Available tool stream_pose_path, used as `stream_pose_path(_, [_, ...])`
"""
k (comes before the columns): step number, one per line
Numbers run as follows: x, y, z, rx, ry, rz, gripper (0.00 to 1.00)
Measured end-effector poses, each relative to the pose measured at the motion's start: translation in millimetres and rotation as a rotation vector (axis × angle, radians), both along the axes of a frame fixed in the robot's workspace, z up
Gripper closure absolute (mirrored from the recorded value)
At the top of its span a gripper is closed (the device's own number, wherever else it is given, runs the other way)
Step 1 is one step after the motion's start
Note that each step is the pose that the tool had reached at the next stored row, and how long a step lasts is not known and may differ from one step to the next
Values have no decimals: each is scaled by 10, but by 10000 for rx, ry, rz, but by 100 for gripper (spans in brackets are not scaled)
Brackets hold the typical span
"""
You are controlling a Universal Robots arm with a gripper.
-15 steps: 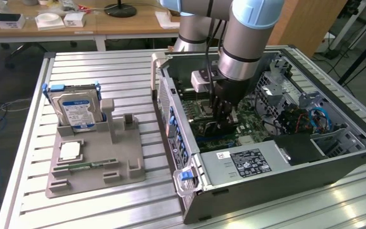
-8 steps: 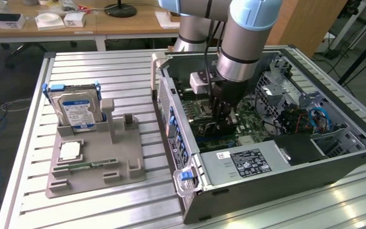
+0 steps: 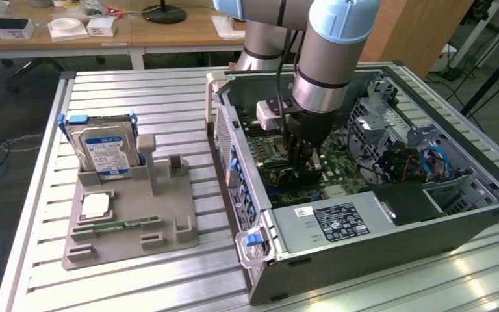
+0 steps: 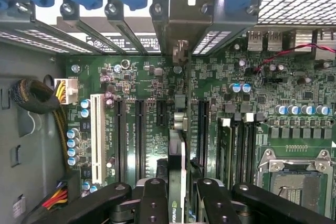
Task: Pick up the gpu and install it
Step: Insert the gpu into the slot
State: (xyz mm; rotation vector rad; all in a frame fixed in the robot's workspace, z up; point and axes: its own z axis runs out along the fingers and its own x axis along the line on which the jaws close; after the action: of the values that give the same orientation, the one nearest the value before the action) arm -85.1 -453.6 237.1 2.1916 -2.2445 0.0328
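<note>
Gripper [image 4: 176, 203]: was seen deep inside the open computer case [image 3: 457, 221], fingers [image 4: 152, 200] clamped on the card, one on each side of it.
Card [image 4: 177, 156]: the gpu, held edge-on and upright right over the motherboard [image 4: 220, 82], its metal bracket end pointed at the rear slot covers [image 4: 121, 24]. A logo could just be made out near the fingers.
Seating: couldn't be judged for sure. The card looked lined up along a long slot [image 4: 201, 129], but whether the edge was actually in it was hidden by the card itself.
Risk 1: if the card was tilted or slightly off the slot line, it'd likely be pushed onto the board beside the slot and small parts could get scraped.
Risk 2: the bracket tip looked like it had to drop into the gap at the rear wall; a snag there would probably leave one end riding high.
Risk 3: hard pressing on a thin card held at one end could probably flex it or make it slip in the grip.
Outside: hard drive [image 3: 106, 149] and memory stick [image 3: 115, 226] were left sitting on the gray holder tray [image 3: 128, 250] on the table [image 3: 41, 195], well apart from the case.
</note>
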Motion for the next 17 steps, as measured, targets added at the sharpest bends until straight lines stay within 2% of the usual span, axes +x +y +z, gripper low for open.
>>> stream_pose_path(9, [0, -1, -8, -2, -6, 8, 74])
stream_pose_path(10, [-8, 1, -12, 28, 35, -1, 73])
stream_pose_path(11, [-13, 3, -15, 46, 52, -7, 73])
stream_pose_path(12, [-12, 4, -14, 46, 52, -7, 69])
stream_pose_path(13, [-11, 4, -8, 34, 57, -5, 69])
stream_pose_path(14, [-10, 3, -9, 35, 57, -3, 61])
stream_pose_path(17, [-10, 3, 23, 30, 59, -3, 61])
